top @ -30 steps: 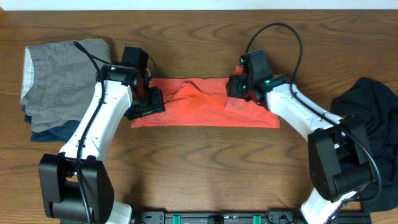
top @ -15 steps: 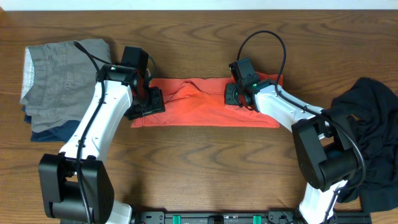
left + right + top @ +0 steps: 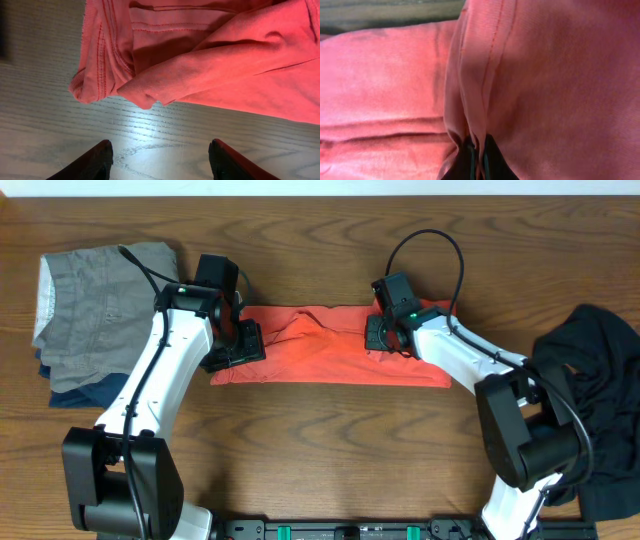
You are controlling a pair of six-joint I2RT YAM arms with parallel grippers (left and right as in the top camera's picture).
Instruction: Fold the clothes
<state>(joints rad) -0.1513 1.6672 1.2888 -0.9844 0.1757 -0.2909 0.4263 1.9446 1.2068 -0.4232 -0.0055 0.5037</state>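
A coral-red T-shirt (image 3: pixel 330 345) lies folded into a long band across the middle of the table. My right gripper (image 3: pixel 379 336) sits on its right half, shut on a pinched ridge of red cloth (image 3: pixel 476 100) that runs up between the dark fingertips (image 3: pixel 495 162). My left gripper (image 3: pixel 160 155) hovers open over bare wood just off the shirt's left end (image 3: pixel 100 75), with nothing between its fingers (image 3: pixel 92 162). The black garment (image 3: pixel 600 380) lies crumpled at the table's right edge.
A grey garment (image 3: pixel 100 295) rests on a navy one (image 3: pixel 75 385) at the far left. Bare wooden table (image 3: pixel 330 440) stretches in front of the shirt. The right arm's cable (image 3: pixel 425 245) loops above the shirt.
My right gripper has moved down to the shirt and closed on a fold of the red cloth. The left arm has stayed put.
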